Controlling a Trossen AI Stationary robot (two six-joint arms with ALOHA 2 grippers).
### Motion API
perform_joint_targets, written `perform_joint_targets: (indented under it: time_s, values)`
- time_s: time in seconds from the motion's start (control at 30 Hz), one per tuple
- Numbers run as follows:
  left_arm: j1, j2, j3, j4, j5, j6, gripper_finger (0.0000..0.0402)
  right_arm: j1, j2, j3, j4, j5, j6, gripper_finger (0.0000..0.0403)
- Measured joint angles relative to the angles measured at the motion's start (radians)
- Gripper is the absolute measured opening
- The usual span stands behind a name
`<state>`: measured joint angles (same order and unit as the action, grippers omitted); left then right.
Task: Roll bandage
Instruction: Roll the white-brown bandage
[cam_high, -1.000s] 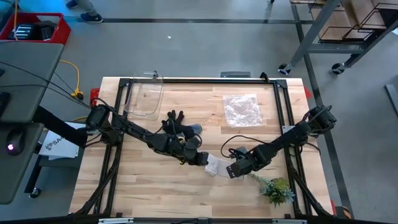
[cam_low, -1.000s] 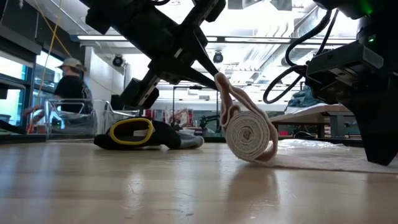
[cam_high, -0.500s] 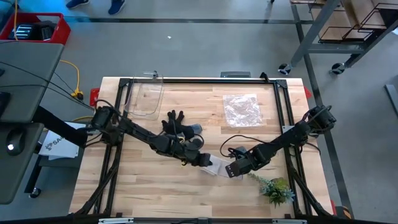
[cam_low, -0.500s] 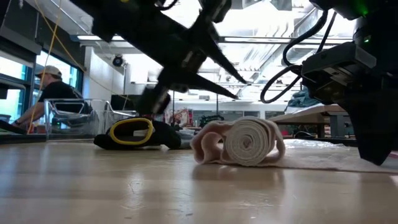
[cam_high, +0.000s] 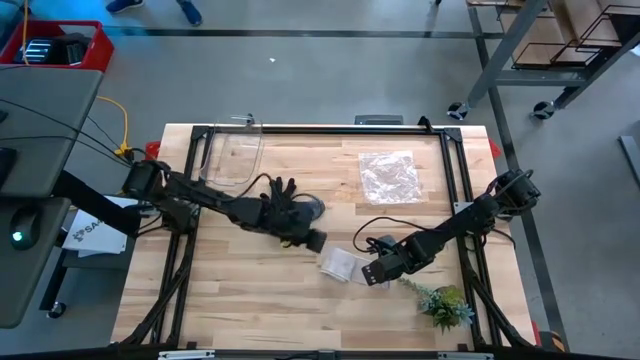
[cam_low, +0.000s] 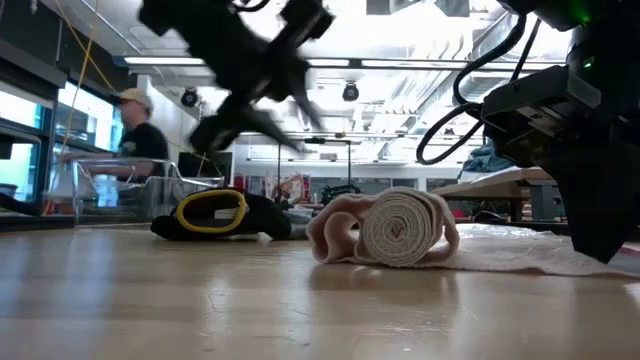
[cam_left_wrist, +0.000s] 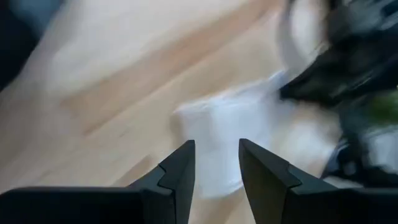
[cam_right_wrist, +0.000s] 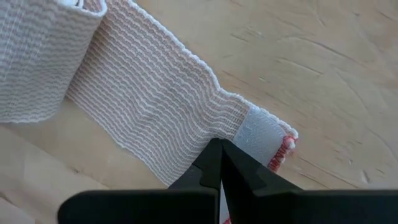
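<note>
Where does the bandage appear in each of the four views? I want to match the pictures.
High view: bandage, lower centre of the table, beside the right gripper.
Low view: rolled part, right of centre, on its side.
Left wrist view: blurred white patch, ahead of the fingers.
Right wrist view: flat strip, tail end pinned.
Shared landmark: the right gripper.

We see a black-and-grey glove lying near a clear plastic tray on the wooden surface. Farther from the tray lie a crinkly clear bag and a small green plant sprig.
</note>
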<state>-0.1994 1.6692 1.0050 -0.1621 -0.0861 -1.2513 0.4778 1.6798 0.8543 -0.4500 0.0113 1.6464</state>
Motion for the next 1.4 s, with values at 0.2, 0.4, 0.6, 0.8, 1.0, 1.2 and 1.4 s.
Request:
perform_joint_targets:
  time_s: [0.2, 0.4, 0.6, 0.8, 1.0, 1.2, 1.4]
  values:
    - [-0.047, 0.032, -0.194, 0.341, 0.089, -0.189, 0.0139, -0.002, 0.000, 0.000, 0.000, 0.000, -0.006, 0.0000]
    - [-0.034, 0.088, -0.247, 0.463, 0.105, -0.244, 0.0161, -0.002, 0.000, 0.000, 0.002, -0.001, -0.005, 0.0000]
    - [-0.034, 0.187, -0.201, 0.544, 0.133, -0.231, 0.0185, -0.002, 0.001, 0.000, 0.006, -0.006, -0.005, 0.0000]
    - [-0.013, 0.243, -0.179, 0.587, 0.132, -0.272, 0.0201, -0.002, 0.001, 0.000, 0.010, -0.013, -0.005, 0.0000]
    - [-0.005, 0.247, -0.179, 0.596, 0.132, -0.279, 0.0207, -0.002, 0.001, 0.000, 0.011, -0.015, -0.005, 0.0000]
    - [-0.019, 0.248, -0.179, 0.551, 0.150, -0.291, 0.0207, -0.002, 0.001, 0.000, 0.011, -0.016, -0.005, 0.0000]
    - [-0.024, 0.250, -0.141, 0.449, 0.157, -0.299, 0.0204, -0.002, 0.001, 0.000, 0.010, -0.016, -0.005, 0.0000]
